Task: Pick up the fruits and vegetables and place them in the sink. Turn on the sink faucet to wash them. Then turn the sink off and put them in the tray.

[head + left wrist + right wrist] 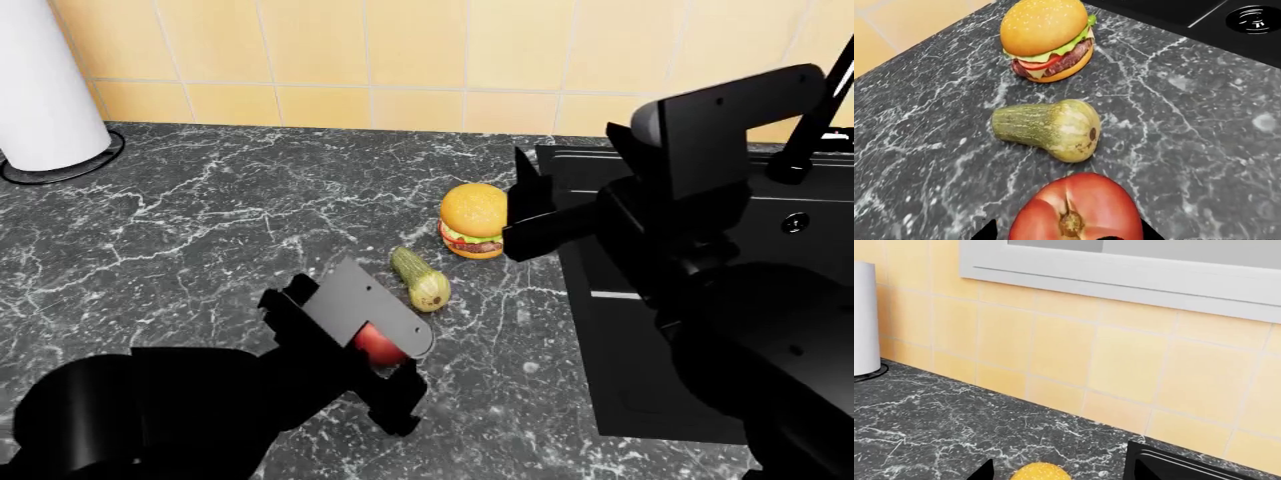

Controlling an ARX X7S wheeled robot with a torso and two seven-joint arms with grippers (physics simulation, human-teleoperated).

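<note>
The left gripper (380, 350) hides most of the tomato (1076, 210), beside the squash (1049, 129); jaws spread. Right gripper (523, 215) jaws: open. No writing readable.
</note>
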